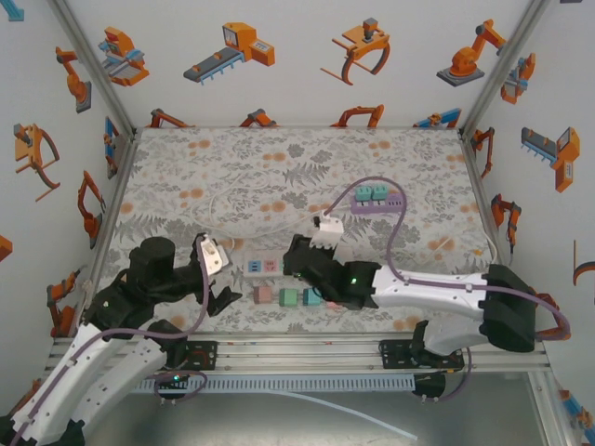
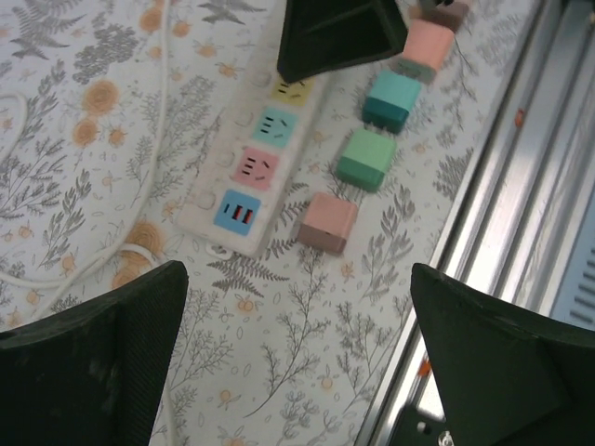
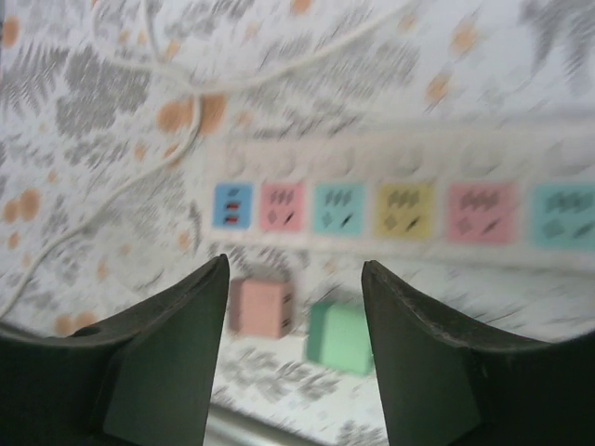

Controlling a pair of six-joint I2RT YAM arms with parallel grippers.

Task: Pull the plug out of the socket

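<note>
Right wrist view: the right jaws stand partly parted and empty over the power strip (image 3: 406,209), its visible sockets bare, with the pink plug (image 3: 263,307) and green plug (image 3: 339,336) loose on the bench (image 3: 93,111) just beside it (seemingly pulled already); left jaws gape wide, empty.

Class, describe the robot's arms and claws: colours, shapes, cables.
The left arm and right arm have white shells, black outer links and purple cables; the right carries a green light. The left claw and right claw each have two black wedge-shaped fingers.
</note>
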